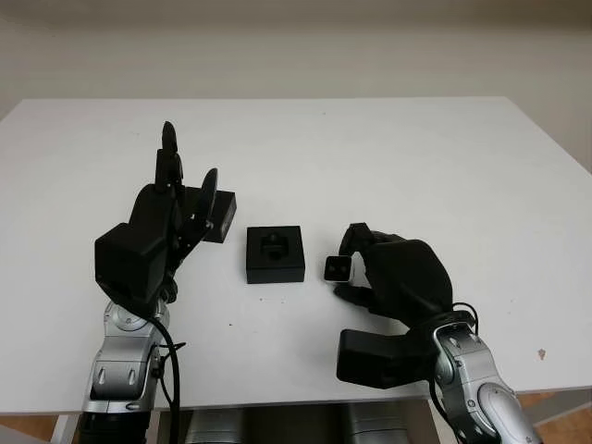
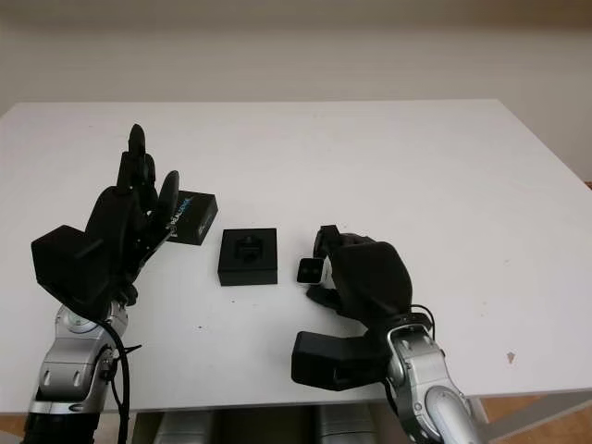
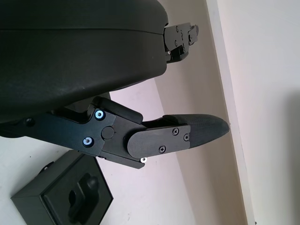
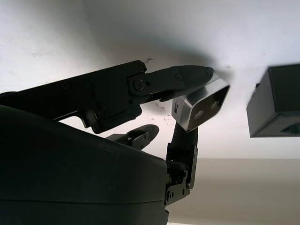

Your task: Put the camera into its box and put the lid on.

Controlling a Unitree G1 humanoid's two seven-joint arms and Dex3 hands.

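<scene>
The right hand [image 1: 388, 277] has its fingers [image 4: 187, 75] clamped on the small silver, box-shaped camera [image 1: 337, 268], held just right of the open black square box [image 1: 275, 253] on the white bench [image 1: 388, 157]. The box's moulded recess faces up, so the camera must travel leftward, over the near rim. The left hand [image 1: 166, 222] is open, raised beside the flat black lid [image 1: 220, 215], which lies just left of the box and nearer that hand.
</scene>
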